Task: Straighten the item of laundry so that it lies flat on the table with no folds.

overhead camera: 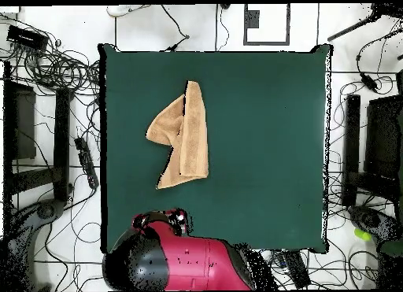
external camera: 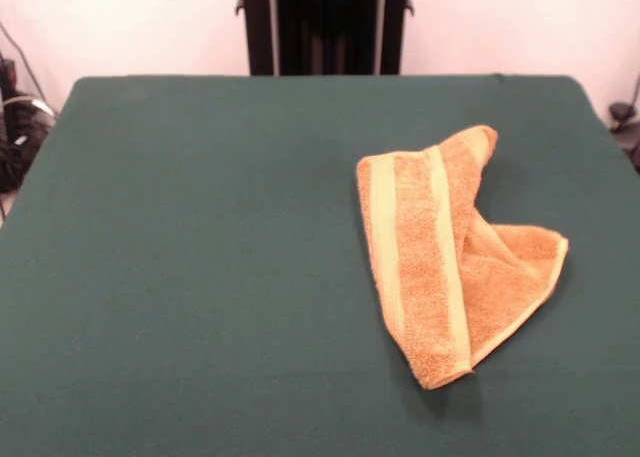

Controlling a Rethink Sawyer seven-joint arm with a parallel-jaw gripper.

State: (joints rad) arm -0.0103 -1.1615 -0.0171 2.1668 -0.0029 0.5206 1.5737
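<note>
Claw's empty but can't tell if it's open or closed; the towel (external camera: 440, 262) looks light and floppy, folded over on the desk (external camera: 200, 277), so I'd pinch the loose corner at 3 o'clock.

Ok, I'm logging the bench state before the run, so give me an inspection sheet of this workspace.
Surface: green table, nothing on it but the towel.
Job's things: orange towel folded over itself, pale bands up, not flat.
Clutter: nothing seen on the table.
Grippers: gripper empty, whether open or closed not made out; red arm drawn back at the table's edge in the overhead view.
Cables: tangled cables on the floor around the table.
Surroundings: black pedestal behind the table, white wall, black equipment beside the table.
</note>
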